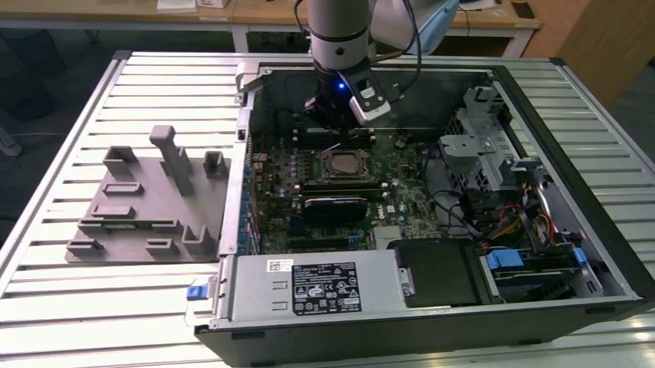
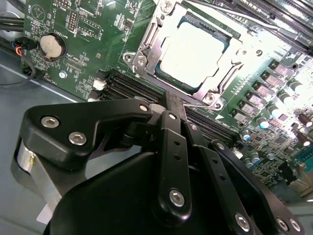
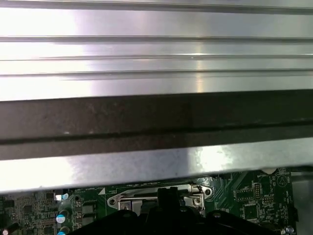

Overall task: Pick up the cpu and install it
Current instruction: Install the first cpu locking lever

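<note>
Cpu (image 2: pixel 194 55) lies flat inside socket frame (image 2: pixel 146 46) on motherboard (image 2: pixel 88 29), just beyond tips of fingers (image 2: pixel 172 110).

Fingers pressed together, pinching nothing; cpu apart from them.

Step in hand, by judgement: pressing socket's retention lever down with closed fingertips. To do well: confirm chip sits level within frame, no corner riding up; avoid sideways drag across socket; keep fingertips off nearby capacitors (image 2: pixel 254 125).

Arm (image 1: pixel 338 31) descends near-vertical into open computer case (image 1: pixel 573 100); gripper (image 1: pixel 330 115) hangs low over board, just short of socket.

Glare whitens the cpu (image 2: pixel 195 56) top, and the gripper (image 2: pixel 172 105) perhaps hides its socket's near edge
</note>
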{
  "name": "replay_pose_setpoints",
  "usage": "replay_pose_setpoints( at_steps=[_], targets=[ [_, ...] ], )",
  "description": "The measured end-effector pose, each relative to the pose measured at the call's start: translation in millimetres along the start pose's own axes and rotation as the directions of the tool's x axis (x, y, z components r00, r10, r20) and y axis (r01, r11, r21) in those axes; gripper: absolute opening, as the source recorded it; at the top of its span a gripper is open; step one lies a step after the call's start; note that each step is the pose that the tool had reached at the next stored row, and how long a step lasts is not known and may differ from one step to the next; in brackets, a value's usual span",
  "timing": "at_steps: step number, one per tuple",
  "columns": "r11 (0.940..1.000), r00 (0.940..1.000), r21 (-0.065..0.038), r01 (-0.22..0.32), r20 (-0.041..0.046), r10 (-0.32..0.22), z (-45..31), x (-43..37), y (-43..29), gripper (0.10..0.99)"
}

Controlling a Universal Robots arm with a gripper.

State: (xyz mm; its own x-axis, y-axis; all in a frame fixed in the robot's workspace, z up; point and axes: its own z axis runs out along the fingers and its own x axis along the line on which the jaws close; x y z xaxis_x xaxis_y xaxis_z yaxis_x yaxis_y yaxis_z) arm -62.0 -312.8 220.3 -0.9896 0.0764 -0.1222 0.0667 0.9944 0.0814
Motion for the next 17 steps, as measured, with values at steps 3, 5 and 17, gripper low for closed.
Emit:
replay_pose_setpoints(
  at_steps=[3,5,17],
  targets=[
    [1.0,1.0,-0.006,-0.001,0.0029,0.001,1.9,0.2,-0.1,0.106],
    [1.0,1.0,-0.009,0.0,0.0078,0.0,3.0,0.3,-0.2,0.106],
    [0.9999,0.9997,-0.013,0.0,0.0226,0.0,6.7,0.7,-0.5,0.106]
  ],
)
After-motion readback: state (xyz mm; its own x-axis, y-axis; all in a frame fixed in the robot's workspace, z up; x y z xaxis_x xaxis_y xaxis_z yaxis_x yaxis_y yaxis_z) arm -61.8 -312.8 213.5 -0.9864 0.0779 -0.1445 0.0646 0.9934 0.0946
